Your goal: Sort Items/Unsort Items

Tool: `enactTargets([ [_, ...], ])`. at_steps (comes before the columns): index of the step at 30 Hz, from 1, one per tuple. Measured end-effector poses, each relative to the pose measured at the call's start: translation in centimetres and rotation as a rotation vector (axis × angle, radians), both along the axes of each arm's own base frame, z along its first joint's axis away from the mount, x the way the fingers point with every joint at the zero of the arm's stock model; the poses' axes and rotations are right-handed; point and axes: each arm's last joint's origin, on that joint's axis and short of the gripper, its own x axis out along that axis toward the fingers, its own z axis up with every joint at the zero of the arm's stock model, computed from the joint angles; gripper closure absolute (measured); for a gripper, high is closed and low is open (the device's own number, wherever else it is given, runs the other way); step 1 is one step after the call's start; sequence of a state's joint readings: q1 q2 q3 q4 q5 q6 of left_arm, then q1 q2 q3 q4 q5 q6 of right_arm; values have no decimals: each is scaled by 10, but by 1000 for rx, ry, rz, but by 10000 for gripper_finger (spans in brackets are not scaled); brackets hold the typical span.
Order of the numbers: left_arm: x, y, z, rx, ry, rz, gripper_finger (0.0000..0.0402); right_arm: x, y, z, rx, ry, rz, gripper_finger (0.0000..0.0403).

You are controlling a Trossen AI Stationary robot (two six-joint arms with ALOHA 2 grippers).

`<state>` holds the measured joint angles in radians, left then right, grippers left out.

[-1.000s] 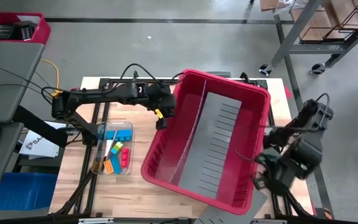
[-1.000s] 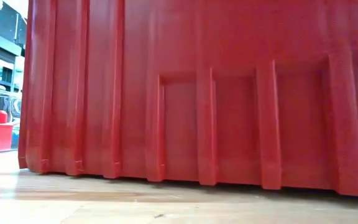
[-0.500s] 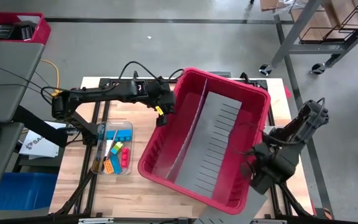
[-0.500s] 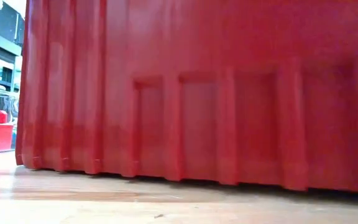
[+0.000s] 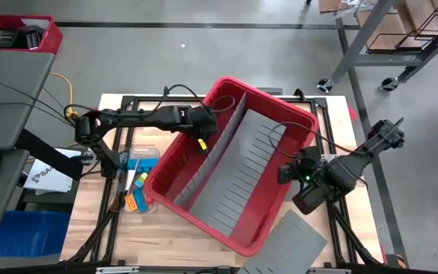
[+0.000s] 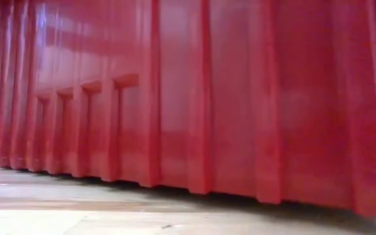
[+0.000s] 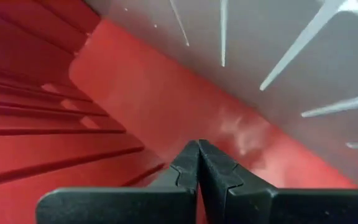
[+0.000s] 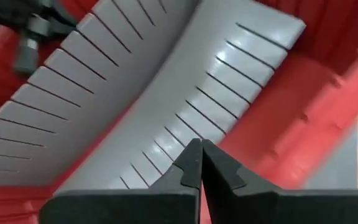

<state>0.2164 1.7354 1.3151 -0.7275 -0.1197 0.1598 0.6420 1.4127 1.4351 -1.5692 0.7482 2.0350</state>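
Left gripper (image 5: pixel 204 135) reaches over the red bin's (image 5: pixel 204 228) rim into it and right gripper (image 5: pixel 289 173) hovers above its opposite side, both with jaws fully closed, nothing held. The items (image 5: pixel 137 190) sit in a clear tray just beside the bin on the surface, partly cut off by it.

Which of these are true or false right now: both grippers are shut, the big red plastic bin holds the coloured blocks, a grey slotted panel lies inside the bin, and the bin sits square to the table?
1. Both grippers are shut. True: the left gripper and right gripper have their fingers together.
2. The large red plastic bin holds the coloured blocks. False: the coloured blocks lie in a clear tray beside it.
3. A grey slotted panel lies inside the bin. True.
4. The bin sits square to the wooden table. False: it is turned at an angle.
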Motion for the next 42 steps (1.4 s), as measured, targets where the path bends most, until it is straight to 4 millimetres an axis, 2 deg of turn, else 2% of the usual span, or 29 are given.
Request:
enactTargets([
  [3,2,-4,1,85,13,-27,401,6,-8,10,-28,39,51,403],
  [4,2,-5,8,119,12,-34,401,7,-10,14,-23,59,75,403],
  [7,2,-2,41,139,-64,-81,401,9,-14,25,-17,100,149,403],
  [9,1,4,79,154,-199,-102,401,9,-15,29,-18,121,187,403],
  [12,-13,16,127,182,-236,-71,401,9,-15,29,32,156,212,403],
  [14,-22,23,145,191,-214,-51,401,8,-13,23,116,205,216,403],
  [17,-44,42,160,197,-189,10,401,3,-4,4,263,330,218,403],
  [19,-64,63,153,178,-72,78,401,-3,2,-8,300,383,212,403],
  [22,-86,93,122,104,102,205,401,-13,13,-17,315,369,170,403],
  [27,-117,121,83,-49,152,341,401,-19,22,-17,298,303,97,403],
  [29,-122,123,60,-99,227,358,401,-21,24,-14,293,280,86,403],
  [31,-121,118,47,-137,253,357,401,-21,25,-7,254,217,83,403],
  [34,-120,111,41,-166,235,329,401,-19,22,5,240,129,110,403],
  [37,-112,103,33,-202,229,282,401,-24,23,8,287,193,145,403],
  [42,-102,94,35,-188,196,225,401,-31,27,10,324,244,227,403],
])
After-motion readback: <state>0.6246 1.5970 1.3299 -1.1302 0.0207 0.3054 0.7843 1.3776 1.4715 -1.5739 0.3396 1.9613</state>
